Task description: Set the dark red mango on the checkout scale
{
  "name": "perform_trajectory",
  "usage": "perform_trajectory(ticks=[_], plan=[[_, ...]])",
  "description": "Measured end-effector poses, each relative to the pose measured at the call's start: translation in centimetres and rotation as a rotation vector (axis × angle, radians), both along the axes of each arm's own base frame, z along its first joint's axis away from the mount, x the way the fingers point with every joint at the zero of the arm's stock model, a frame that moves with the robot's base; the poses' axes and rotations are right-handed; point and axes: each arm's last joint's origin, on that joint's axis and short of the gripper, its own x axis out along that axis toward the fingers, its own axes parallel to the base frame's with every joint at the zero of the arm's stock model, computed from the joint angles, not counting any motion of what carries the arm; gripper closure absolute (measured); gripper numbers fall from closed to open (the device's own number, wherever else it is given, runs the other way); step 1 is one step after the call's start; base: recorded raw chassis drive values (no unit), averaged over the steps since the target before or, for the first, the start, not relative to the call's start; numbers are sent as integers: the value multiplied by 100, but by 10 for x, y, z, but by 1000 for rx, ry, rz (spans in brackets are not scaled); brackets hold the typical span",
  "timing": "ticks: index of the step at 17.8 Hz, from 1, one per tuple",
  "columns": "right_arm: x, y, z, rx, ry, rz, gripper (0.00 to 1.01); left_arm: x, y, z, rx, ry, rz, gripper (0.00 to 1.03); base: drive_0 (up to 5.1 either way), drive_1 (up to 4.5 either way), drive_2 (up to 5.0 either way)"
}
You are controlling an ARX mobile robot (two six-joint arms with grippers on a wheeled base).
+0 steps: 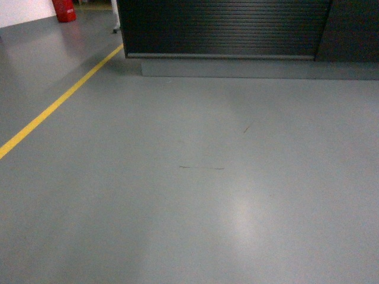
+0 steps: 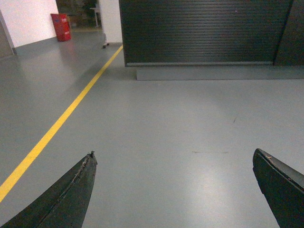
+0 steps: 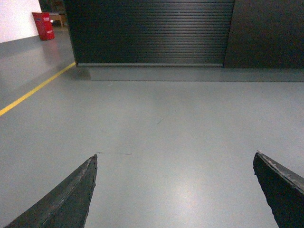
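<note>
Ahead across the grey floor [image 1: 195, 195] stood the checkout [image 1: 225, 26]; neither mango nor scale showed. The left gripper [image 2: 173, 190] and right gripper [image 3: 173, 190] hung released and empty. Driving closer, squarely facing the slats, seemed wise.

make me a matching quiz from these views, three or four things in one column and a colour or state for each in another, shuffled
Things:
1. checkout
2. floor line
3. red object
4. left gripper

Colour or state:
A. yellow, running diagonally across the grey floor
B. fingers wide apart, holding nothing
C. dark, with a horizontally ribbed front on a grey base
D. standing by the white wall, far left of the counter

Pairs: 1-C, 2-A, 3-D, 4-B
</note>
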Motion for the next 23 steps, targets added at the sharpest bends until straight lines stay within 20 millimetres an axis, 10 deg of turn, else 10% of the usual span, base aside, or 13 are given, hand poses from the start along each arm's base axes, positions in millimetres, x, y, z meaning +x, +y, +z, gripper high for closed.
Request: perform_trajectory(ticks=[23], plan=[[0, 0, 0, 0, 0, 0, 3, 0, 0, 0, 0, 0, 0, 5, 1, 113, -112]])
